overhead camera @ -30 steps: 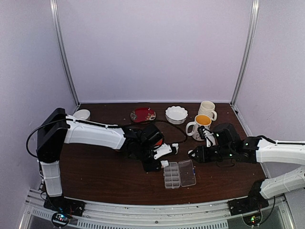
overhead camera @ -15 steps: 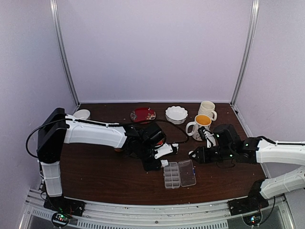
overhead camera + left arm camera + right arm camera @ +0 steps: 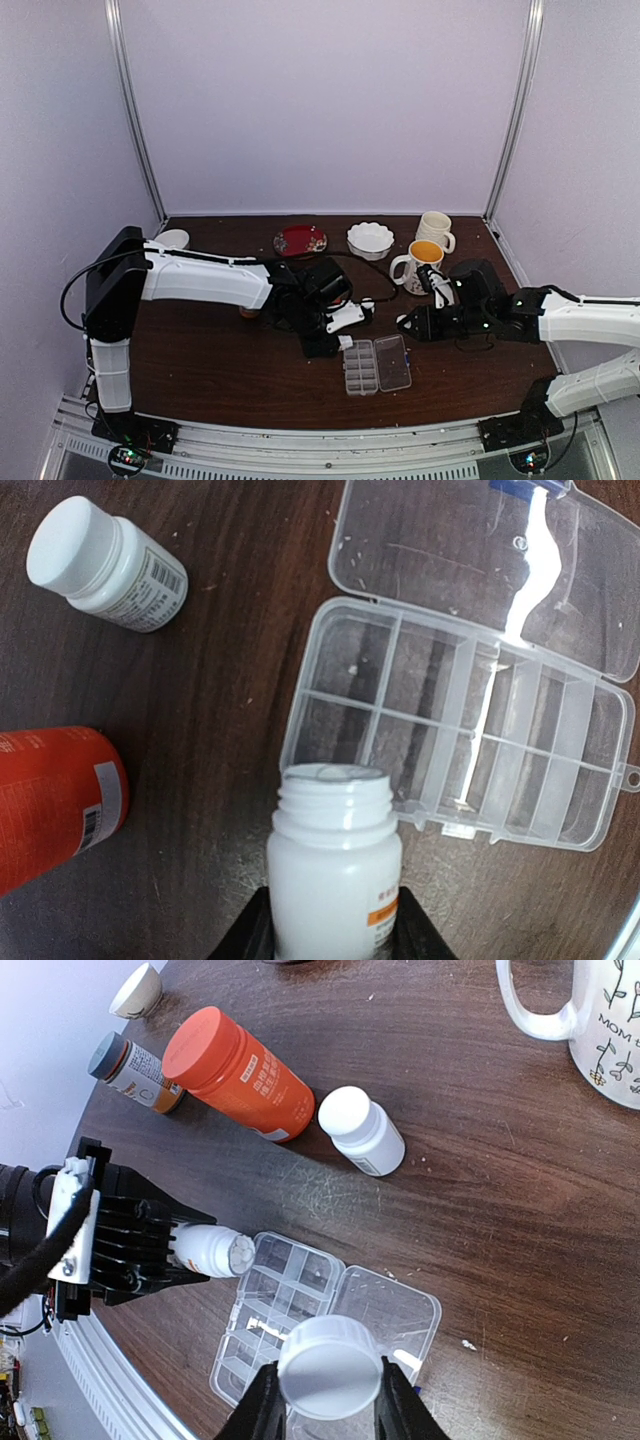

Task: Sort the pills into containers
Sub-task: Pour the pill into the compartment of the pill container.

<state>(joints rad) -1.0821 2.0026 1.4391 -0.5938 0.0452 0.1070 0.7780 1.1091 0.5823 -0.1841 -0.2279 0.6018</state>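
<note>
Barely anything has shifted: left jaws stay clamped on the open white bottle [image 3: 333, 860], its mouth just beside the pill box [image 3: 420, 685] by the surface [image 3: 200, 360]'s near edge; right jaws pinch a cap [image 3: 330, 1365]. The compartments [image 3: 340, 730] look bare, so pouring seems still ahead.

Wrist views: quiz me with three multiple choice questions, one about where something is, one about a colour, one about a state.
1. Where is the capped white bottle?
A in a drawer
B standing on the table beside the orange bottle
C on a shelf

2. What colour is the cap in the right claw?
A white
B orange
C grey

3. The held bottle in the left claw is:
A capped
B uncapped
C crushed flat

Answers:
1 B, it stands on the wood next to the orange bottle.
2 A, the round cap between the fingers is plain white.
3 B, its threaded neck is bare.
</note>
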